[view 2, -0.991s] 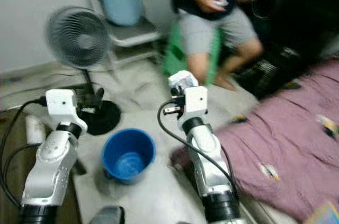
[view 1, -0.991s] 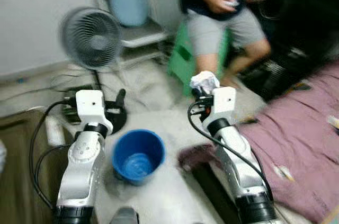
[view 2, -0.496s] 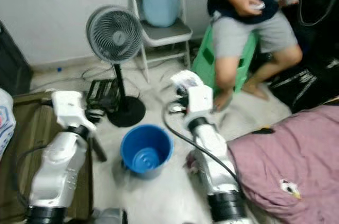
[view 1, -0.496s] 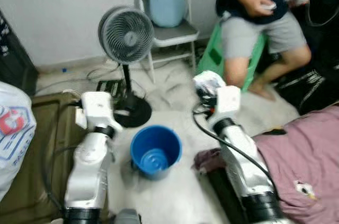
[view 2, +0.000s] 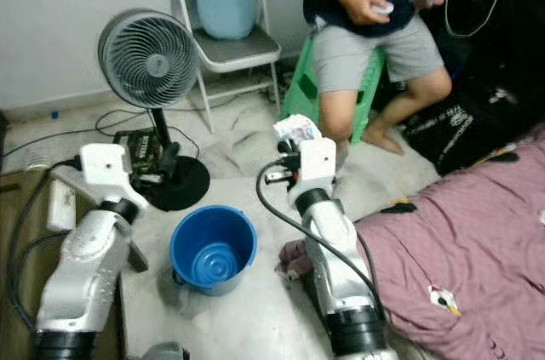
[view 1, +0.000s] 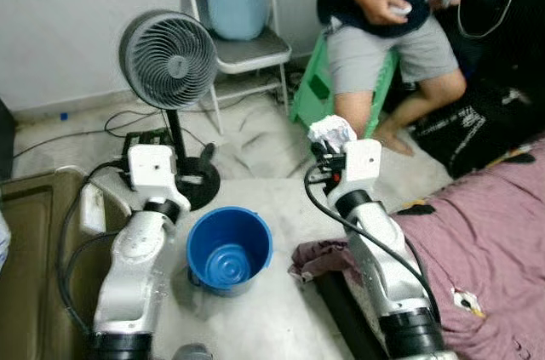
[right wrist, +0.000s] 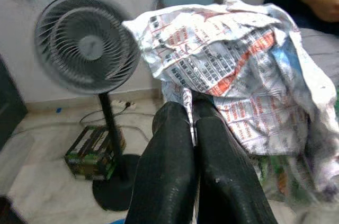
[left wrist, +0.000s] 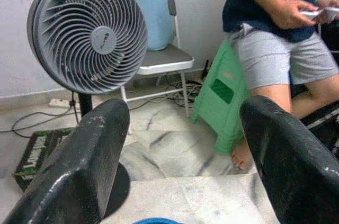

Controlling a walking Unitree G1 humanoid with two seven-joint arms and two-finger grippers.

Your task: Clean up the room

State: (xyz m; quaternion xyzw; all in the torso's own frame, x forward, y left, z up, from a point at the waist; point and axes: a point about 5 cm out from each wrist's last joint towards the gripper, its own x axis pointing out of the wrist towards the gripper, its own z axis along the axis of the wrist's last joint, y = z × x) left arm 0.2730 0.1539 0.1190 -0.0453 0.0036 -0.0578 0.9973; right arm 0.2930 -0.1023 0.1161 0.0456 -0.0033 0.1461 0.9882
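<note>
A crumpled wad of printed paper (right wrist: pixel 228 65) is pinched in my right gripper (right wrist: pixel 192 110), whose fingers are shut on it. In the eye views that wad (view 1: pixel 330 132) is held up in front of me, to the right of and beyond a blue bucket (view 1: pixel 228 249). The bucket stands upright on the pale floor between my two arms and looks empty. My left gripper (left wrist: pixel 183 128) is open with nothing between its fingers (left wrist: pixel 90 155); it is raised to the left of the bucket and faces the fan.
A standing fan (view 1: pixel 168 60) and a folding chair (view 1: pixel 247 49) are ahead on the left. A person (view 1: pixel 383 28) sits on a green stool (view 1: pixel 311 92) ahead on the right. Purple bedding (view 1: pixel 485 232) lies to the right, a purple cloth (view 1: pixel 319 258) on the floor, a brown table (view 1: pixel 34 249) to the left.
The whole picture has swung sideways and back, so the camera moved. Both arms moved with it and the paper wad stays in the right gripper.
</note>
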